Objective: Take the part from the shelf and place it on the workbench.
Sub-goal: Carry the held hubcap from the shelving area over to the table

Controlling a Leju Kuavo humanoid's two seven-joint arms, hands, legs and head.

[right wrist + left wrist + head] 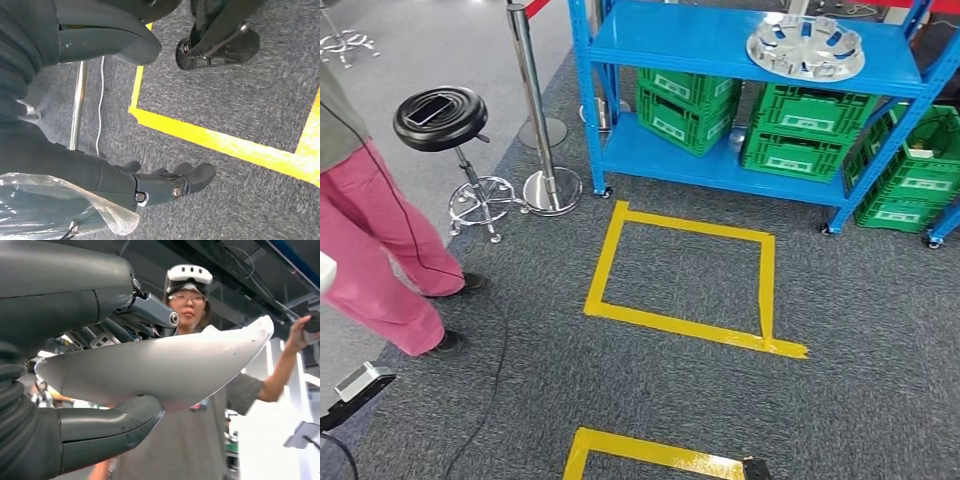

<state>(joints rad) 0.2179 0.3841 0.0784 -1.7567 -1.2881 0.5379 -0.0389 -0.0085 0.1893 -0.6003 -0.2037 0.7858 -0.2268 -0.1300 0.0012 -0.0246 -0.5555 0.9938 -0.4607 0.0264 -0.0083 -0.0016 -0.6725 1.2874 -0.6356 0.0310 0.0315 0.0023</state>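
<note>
Grey carpet is stretching ahead; the left robot hand (pixel 113 370) is gripping the white part (pixel 158 367), right robot hand (pixel 124 115) hanging spread, empty.

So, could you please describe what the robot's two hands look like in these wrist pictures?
The left hand has a dark grey ribbed cover at the wrist, a thick smooth grey thumb, and darker slim fingers with a round silver pin at a hinge. The right hand looks the same: ribbed grey cover, broad grey thumb, dark fingers with small silver pins.
</note>
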